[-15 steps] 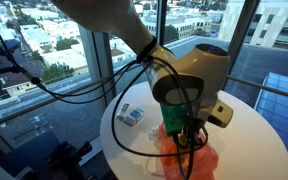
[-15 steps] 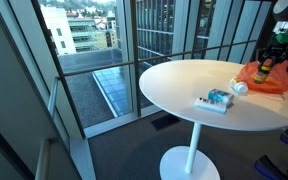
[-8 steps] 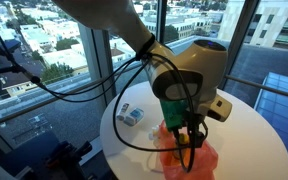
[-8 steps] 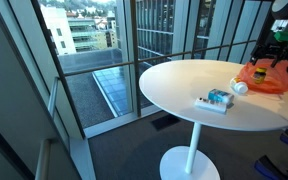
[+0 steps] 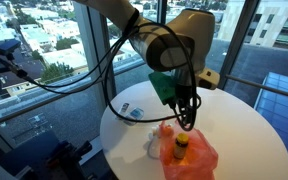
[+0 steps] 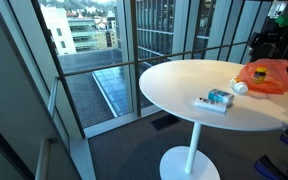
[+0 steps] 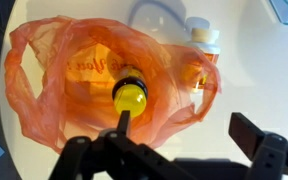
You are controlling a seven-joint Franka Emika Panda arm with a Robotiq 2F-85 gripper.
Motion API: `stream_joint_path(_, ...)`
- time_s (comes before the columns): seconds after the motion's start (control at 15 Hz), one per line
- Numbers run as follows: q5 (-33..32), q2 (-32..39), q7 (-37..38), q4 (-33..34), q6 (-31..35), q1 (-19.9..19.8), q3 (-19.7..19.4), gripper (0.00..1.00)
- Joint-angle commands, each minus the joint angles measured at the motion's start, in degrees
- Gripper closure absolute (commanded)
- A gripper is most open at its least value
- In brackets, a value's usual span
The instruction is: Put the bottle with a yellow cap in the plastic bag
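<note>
The bottle with a yellow cap (image 7: 132, 96) stands upright inside the orange plastic bag (image 7: 59, 80) on the white round table (image 7: 269, 75). In the wrist view my gripper (image 7: 188, 128) hangs above it, open and holding nothing, with one finger (image 7: 123, 123) just beside the cap and the other well off to the side. In both exterior views the gripper (image 5: 188, 118) is raised clear of the bottle (image 5: 181, 146) and the bag (image 5: 196, 160), (image 6: 269, 75).
A white-capped bottle (image 7: 202, 34) lies against the bag's left side in both exterior views. A blue packet (image 5: 133, 112), (image 6: 216, 99) and a small white object (image 6: 240, 88) rest on the table. Floor-to-ceiling windows stand close behind the table (image 5: 249, 130).
The gripper has opened and let go of the bottle, then lifted up away from the bag. The bottle stays standing in the bag.
</note>
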Motion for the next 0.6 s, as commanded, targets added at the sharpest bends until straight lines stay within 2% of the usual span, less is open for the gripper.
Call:
stream_joint_path(0.0, -3.3, -5.9, 0.8, -0.8, -8.5, 1.7, 1.2, 0.0)
stream_joint_path(0.53, -9.5, -15.4, 1.8, 0.3, -25.6, 5.0, 5.3, 0.0)
